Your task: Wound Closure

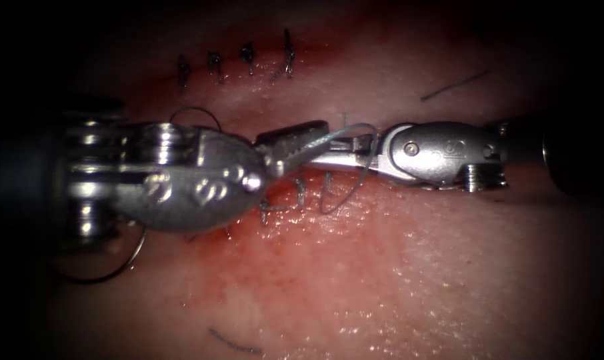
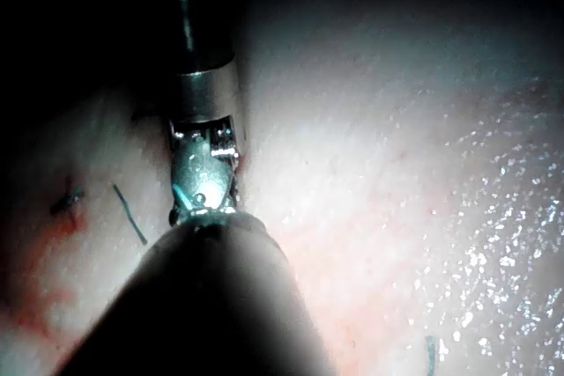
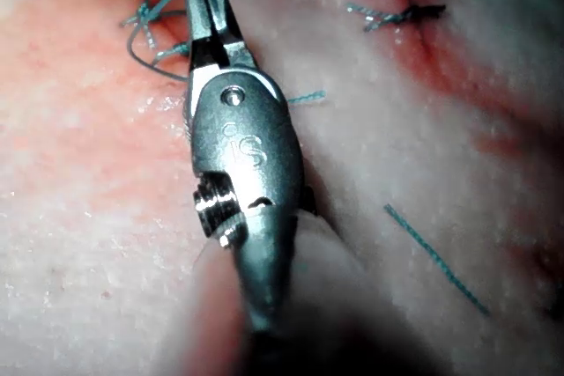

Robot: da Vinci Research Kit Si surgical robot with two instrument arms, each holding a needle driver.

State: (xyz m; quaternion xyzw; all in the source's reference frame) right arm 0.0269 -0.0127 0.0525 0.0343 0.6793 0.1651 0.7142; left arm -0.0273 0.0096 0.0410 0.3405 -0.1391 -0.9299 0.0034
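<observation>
Left tool (image 1: 295, 143) open; right tool (image 1: 355, 152) grips thread (image 1: 342, 193).

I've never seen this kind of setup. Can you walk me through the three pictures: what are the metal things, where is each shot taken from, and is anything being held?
This is a surgical practice robot with two thin arms, each ending in a small tool with two fingers. The wide picture comes from an endoscope above the tissue, a slab of pork belly. The other two come from cameras riding near each arm's wrist. The left tool enters from the left with its fingers open, holding nothing I can see. The right tool meets it tip to tip. Its fingers look shut, seemingly on the thread that loops down to the tissue. Finished stitches sit above them in the endoscope view, and cut ends of thread lie loose. I cannot make out where the needle is.
</observation>
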